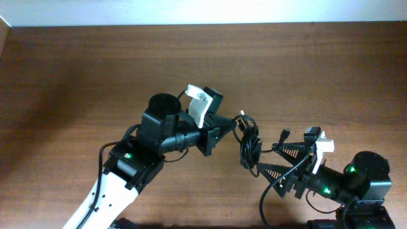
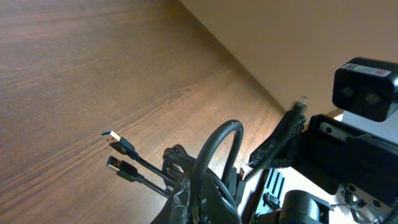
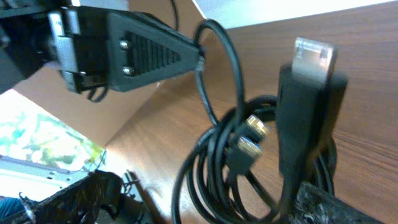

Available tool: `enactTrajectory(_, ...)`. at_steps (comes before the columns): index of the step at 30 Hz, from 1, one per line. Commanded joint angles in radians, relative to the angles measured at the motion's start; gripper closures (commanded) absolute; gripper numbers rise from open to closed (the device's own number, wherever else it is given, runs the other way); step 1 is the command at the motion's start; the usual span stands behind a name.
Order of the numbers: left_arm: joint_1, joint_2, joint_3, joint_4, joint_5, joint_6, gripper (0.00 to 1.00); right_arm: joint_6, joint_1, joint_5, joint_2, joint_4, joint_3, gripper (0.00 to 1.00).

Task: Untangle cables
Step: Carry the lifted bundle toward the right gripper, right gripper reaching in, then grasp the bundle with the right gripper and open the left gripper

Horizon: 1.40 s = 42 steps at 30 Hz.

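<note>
Overhead: dark wood table [image 1: 76,76], pale wall [image 1: 191,9] beyond; left claw [image 1: 233,127] pinching cables [image 1: 249,143], right claw [image 1: 267,159] spread.

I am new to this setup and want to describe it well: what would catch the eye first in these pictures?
A knot of thin black cables sits near the centre of the overhead view, pinched by the shut left gripper. The right gripper stands open just beside it, and its wrist view shows a silver-tipped USB plug very close.
</note>
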Motion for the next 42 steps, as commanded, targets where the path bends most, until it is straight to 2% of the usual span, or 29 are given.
enactTrajectory(1,0.043,-0.062,0.023,0.007,0.003,0.016,1.0,0.0,-0.006,0.078,-0.002,-0.026,0.009,0.05)
enactTrajectory(4,0.097,-0.102,0.023,-0.04,-0.016,0.037,1.0,0.0,-0.006,0.086,-0.002,-0.029,0.01,0.0)
enactTrajectory(8,0.145,-0.141,0.023,-0.082,-0.012,0.03,1.0,-0.001,-0.006,0.073,-0.002,-0.028,0.01,0.01)
enactTrajectory(9,0.137,-0.145,0.023,-0.059,0.003,-0.01,1.0,-0.017,-0.006,0.049,-0.002,-0.028,0.01,0.01)
enactTrajectory(10,0.123,-0.144,0.023,-0.011,0.031,-0.011,1.0,-0.068,-0.006,0.004,-0.002,-0.029,0.01,0.01)
enactTrajectory(12,0.093,-0.143,0.023,0.083,0.055,-0.016,1.0,-0.079,-0.006,-0.007,-0.002,-0.028,0.01,0.01)
enactTrajectory(18,-0.035,-0.136,0.023,0.153,0.053,-0.016,1.0,-0.08,-0.006,-0.033,-0.002,-0.027,0.01,0.01)
enactTrajectory(22,-0.08,-0.086,0.023,0.243,0.054,-0.044,1.0,-0.099,-0.006,-0.186,-0.002,0.051,0.01,0.01)
enactTrajectory(25,-0.094,-0.051,0.023,0.317,0.053,-0.084,1.0,-0.1,-0.006,-0.196,-0.002,0.051,0.01,0.01)
enactTrajectory(35,-0.113,-0.044,0.023,0.387,0.012,-0.172,1.0,-0.143,-0.006,-0.296,-0.002,0.106,0.01,0.01)
enactTrajectory(41,-0.232,0.013,0.023,0.436,0.008,-0.172,1.0,-0.143,-0.006,-0.304,-0.002,0.116,0.01,0.01)
enactTrajectory(42,-0.239,0.03,0.023,0.449,0.008,-0.172,1.0,-0.143,-0.006,-0.304,-0.002,0.119,0.01,0.04)
